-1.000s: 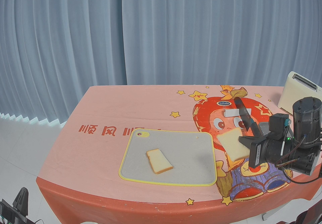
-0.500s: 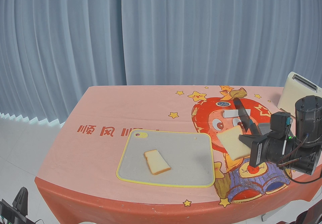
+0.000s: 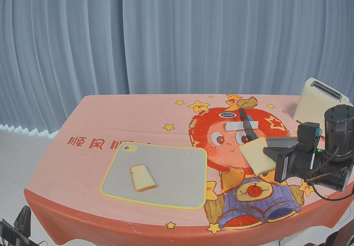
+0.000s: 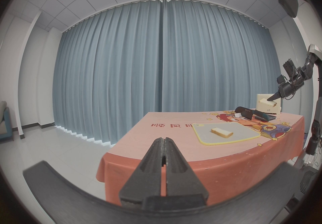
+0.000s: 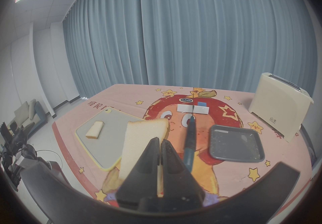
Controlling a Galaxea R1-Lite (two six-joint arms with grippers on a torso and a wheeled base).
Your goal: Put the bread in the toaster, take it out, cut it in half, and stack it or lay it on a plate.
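Bread half (image 3: 143, 183) on cutting board (image 3: 177, 173), left; knife (image 3: 247, 128), tray (image 5: 236, 143) right of board; toaster (image 3: 317, 104) far right, rear.

The head camera has shifted toward the robot's right, so the whole counter (image 3: 121, 117) with its pink printed cloth now sits further left in that view, though the things lying on it have not moved. The cream toaster (image 3: 317, 104) shows more fully. The right tool (image 3: 271, 154) and the pale square slice of bread (image 3: 254, 154) it grips have travelled with the camera. They were just beside the right edge of the grey, yellow-rimmed cutting board (image 3: 177, 176) and are now well apart from it. The slice is at the near end of the dark knife (image 3: 247, 125), closer to the toaster.
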